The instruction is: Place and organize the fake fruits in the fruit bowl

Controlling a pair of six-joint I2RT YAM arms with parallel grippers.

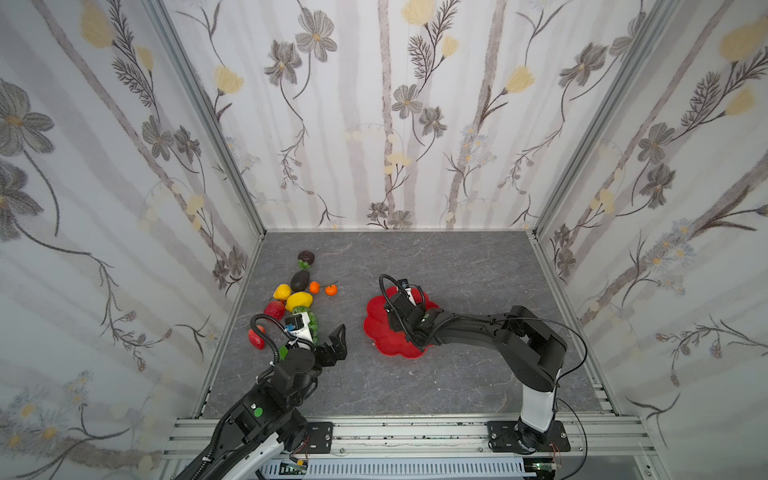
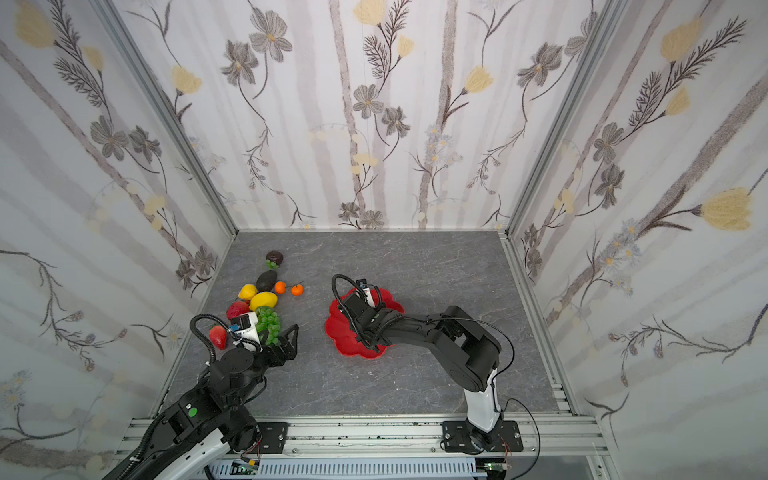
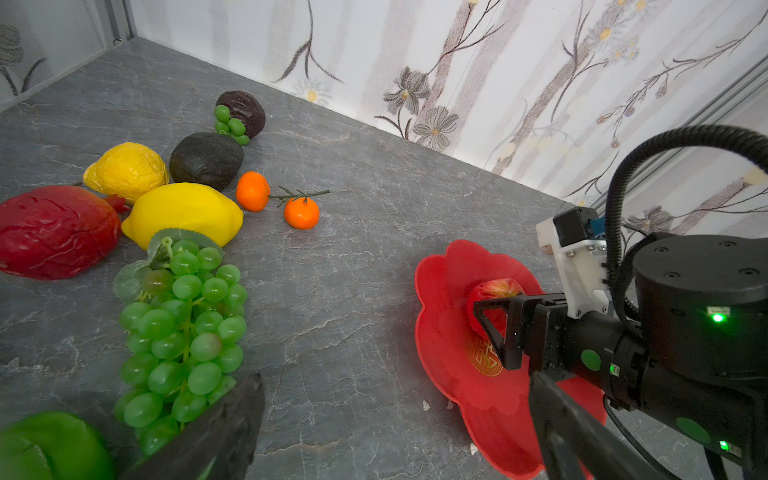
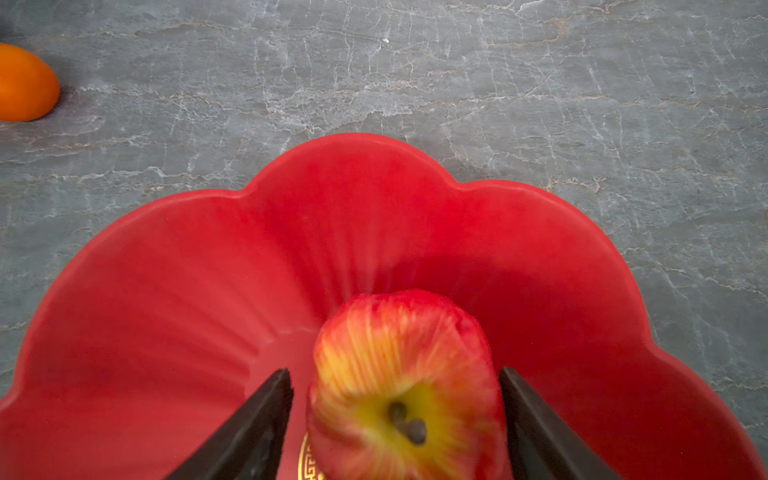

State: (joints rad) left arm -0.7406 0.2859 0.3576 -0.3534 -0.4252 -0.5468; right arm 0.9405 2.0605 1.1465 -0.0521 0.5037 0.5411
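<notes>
The red flower-shaped fruit bowl [image 1: 376, 328] [image 4: 208, 270] sits mid-table. A red-yellow apple [image 4: 399, 374] [image 3: 496, 289] rests in it. My right gripper [image 4: 395, 370] straddles the apple, open, with a gap on the left side only. The other fake fruits lie at the left: green grapes [image 3: 187, 316] [image 1: 312, 322], lemon [image 3: 183, 212], a second yellow fruit [image 3: 126, 170], avocado [image 3: 205, 158], two tangerines [image 3: 252, 191] [image 3: 301, 212], a big red fruit [image 3: 54, 230] and a green fruit [image 3: 54, 446]. My left gripper [image 3: 395, 378] [image 1: 328, 332] hangs open beside the grapes, holding nothing.
A dark wrinkled fruit [image 3: 245, 110] with green leaf lobes lies furthest back, near the left wall. Another red fruit [image 1: 257, 337] sits by that wall beside my left wrist. Floral walls close in three sides; a metal rail [image 1: 415, 432] runs along the front.
</notes>
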